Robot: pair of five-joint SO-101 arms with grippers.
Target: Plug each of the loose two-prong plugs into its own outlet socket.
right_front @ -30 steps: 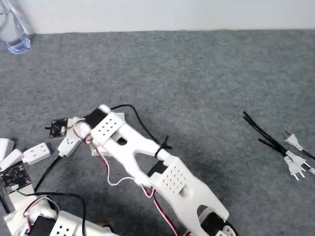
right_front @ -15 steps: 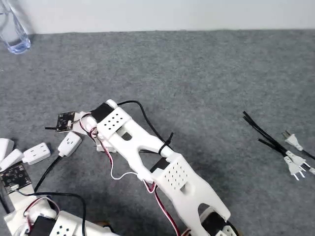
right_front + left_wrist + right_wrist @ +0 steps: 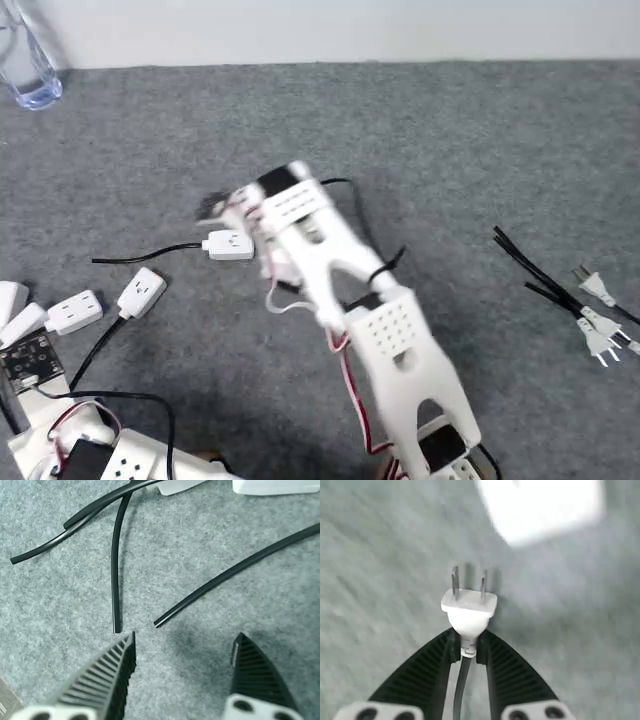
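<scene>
Surface: grey carpet (image 3: 450,150), with a white wall (image 3: 350,30) at the far edge.
Right gripper (image 3: 466,642): pinching a white plug (image 3: 468,607) by its neck, mid-table.
Left gripper (image 3: 182,640): spread wide above black cable ends (image 3: 116,580).
Sockets (image 3: 230,243): five, lying left of centre.
Spare plugs (image 3: 598,330): lying at the right edge.
</scene>
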